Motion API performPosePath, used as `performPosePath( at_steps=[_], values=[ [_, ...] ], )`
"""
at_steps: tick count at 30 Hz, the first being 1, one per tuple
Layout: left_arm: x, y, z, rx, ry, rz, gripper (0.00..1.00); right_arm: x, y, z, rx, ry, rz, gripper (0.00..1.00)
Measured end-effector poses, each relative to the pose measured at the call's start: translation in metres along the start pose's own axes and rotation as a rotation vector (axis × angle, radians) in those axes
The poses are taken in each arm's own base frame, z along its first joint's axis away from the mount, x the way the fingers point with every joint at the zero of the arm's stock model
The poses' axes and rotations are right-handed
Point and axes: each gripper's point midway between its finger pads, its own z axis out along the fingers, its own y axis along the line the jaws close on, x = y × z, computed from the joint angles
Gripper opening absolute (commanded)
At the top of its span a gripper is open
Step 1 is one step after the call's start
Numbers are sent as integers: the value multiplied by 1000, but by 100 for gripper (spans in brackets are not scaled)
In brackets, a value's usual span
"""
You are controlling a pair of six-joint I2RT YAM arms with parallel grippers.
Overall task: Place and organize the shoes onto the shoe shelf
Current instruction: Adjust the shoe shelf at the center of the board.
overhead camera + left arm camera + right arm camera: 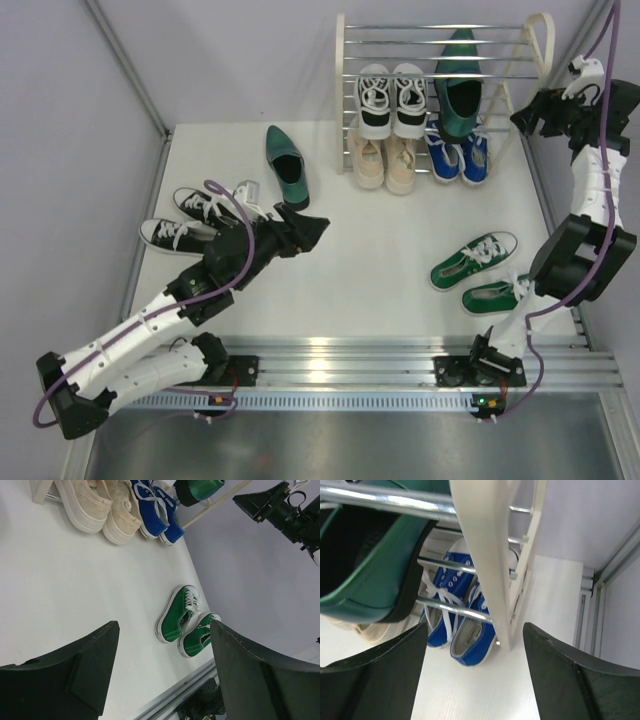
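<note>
Shelf (343, 90) part-filled, R fingers (375, 680) open nearby

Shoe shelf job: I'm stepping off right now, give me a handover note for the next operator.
Left pincer: open, empty, over the table.
Right pincer: open, empty, beside the right frame of the shoe shelf.
Done: one black-and-white sneaker pair and one dark green dress shoe on the bars; beige lace-ups and blue sneakers at its base.
To do: second dress shoe, second black-and-white pair, green sneakers, all on the table.
</note>
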Motion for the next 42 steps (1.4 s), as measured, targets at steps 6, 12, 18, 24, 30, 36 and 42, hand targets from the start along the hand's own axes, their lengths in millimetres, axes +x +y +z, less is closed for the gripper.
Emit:
performPosePath(
  at_steps=[6, 12, 18, 24, 30, 36, 42],
  values=[
    [5, 4, 5, -16, 15, 6, 79, -20, 11, 23, 7, -75, -30, 59],
    [8, 6, 7, -23, 21, 8, 79, -20, -4, 30, 95, -113, -47, 29],
    [8, 6, 7, -23, 21, 8, 79, -20, -12, 31, 141, -123, -81, 5],
    [8, 6, 7, -23, 21, 8, 79, -18, -9, 25, 157, -136, -100, 0],
    [8, 6, 7, -23, 20, 8, 79, -10, 4, 8, 165, -130, -96, 0],
    [8, 5, 7, -20, 22, 8, 79, -7, 9, 0, 172, -121, -89, 0],
    [8, 5, 7, -18, 24, 8, 79, -7, 10, -2, 176, -118, -87, 18]
  ],
)
